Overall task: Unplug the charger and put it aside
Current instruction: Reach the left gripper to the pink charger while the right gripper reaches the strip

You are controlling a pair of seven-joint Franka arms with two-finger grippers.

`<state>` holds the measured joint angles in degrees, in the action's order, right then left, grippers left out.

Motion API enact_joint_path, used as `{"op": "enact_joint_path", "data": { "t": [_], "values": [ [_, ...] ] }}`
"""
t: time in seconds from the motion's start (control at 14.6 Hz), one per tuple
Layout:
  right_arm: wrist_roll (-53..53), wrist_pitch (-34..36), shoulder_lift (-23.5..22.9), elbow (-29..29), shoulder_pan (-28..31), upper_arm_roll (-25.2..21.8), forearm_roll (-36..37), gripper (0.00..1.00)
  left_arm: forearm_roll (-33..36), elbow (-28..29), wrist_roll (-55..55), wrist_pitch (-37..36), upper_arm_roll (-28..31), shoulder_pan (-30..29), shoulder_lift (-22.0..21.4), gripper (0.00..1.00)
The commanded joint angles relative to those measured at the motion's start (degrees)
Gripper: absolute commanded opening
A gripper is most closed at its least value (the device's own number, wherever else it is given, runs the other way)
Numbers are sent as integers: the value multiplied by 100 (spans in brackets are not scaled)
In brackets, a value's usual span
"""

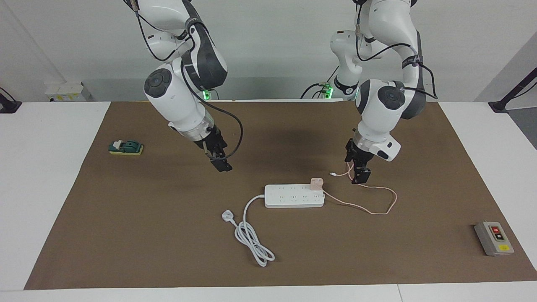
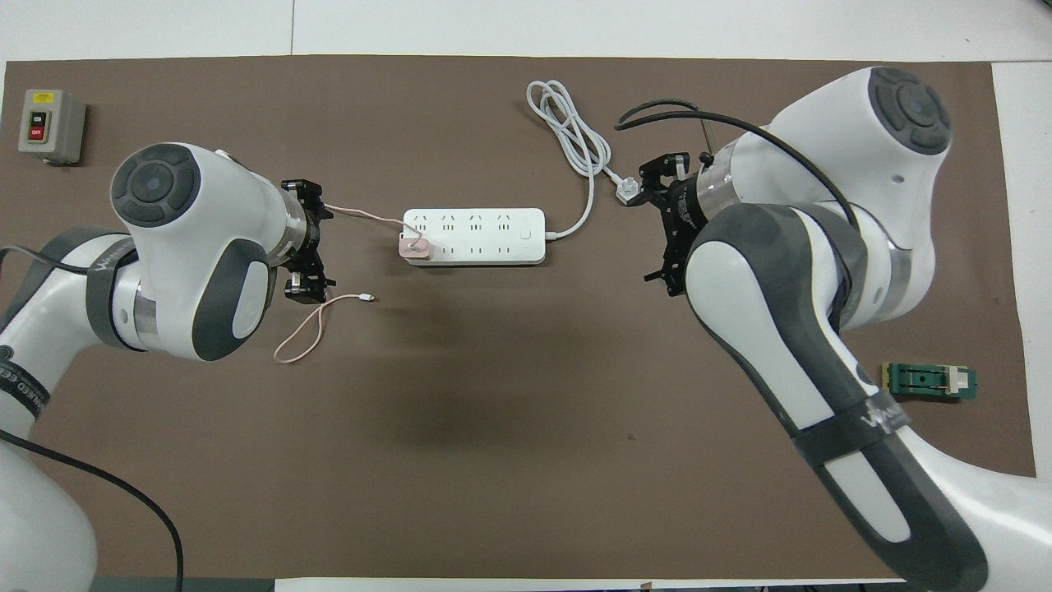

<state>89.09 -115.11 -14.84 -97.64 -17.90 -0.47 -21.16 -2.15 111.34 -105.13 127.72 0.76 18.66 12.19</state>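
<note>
The pale pink charger [image 1: 316, 183] is plugged into the white power strip [image 1: 293, 197] at its end toward the left arm. It also shows in the overhead view [image 2: 413, 247], on the strip [image 2: 485, 238]. Its thin pink cable [image 1: 379, 200] loops on the mat and ends in a tiny white connector [image 1: 332, 174]. My left gripper [image 1: 355, 167] is open and empty. It hangs low over the cable beside the charger, toward the left arm's end, and is also in the overhead view [image 2: 316, 247]. My right gripper [image 1: 218, 161] is open and empty, raised over the mat.
The strip's thick white cord [image 1: 251, 239] lies coiled with its three-pin plug [image 1: 227, 216] loose on the brown mat [image 1: 147, 235]. A grey switch box [image 1: 493, 238] sits toward the left arm's end. A small green and yellow block [image 1: 126, 147] sits toward the right arm's end.
</note>
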Motion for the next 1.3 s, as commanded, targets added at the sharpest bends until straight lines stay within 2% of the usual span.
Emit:
{"op": "enact_joint_path", "data": {
  "t": [0.0, 0.21, 0.62, 1.03, 1.23],
  "values": [
    [660, -651, -413, 69, -266, -6, -116, 100, 22, -164, -315, 175, 82, 330, 458, 100],
    [1101, -1397, -836, 148, -424, -6, -668, 100, 13, -288, -473, 236, 74, 462, 636, 100],
    [1058, -1997, -1407, 175, -583, -6, -1119, 100, -22, -315, -807, 341, 74, 717, 662, 100],
    [374, -1901, -1917, 658, -521, 20, -1294, 100, -163, -393, -931, 518, 74, 920, 811, 100],
    [-435, -1489, -2031, 728, -486, 82, -1662, 100, -163, -657, -1124, 509, 74, 973, 917, 100]
  ]
}}
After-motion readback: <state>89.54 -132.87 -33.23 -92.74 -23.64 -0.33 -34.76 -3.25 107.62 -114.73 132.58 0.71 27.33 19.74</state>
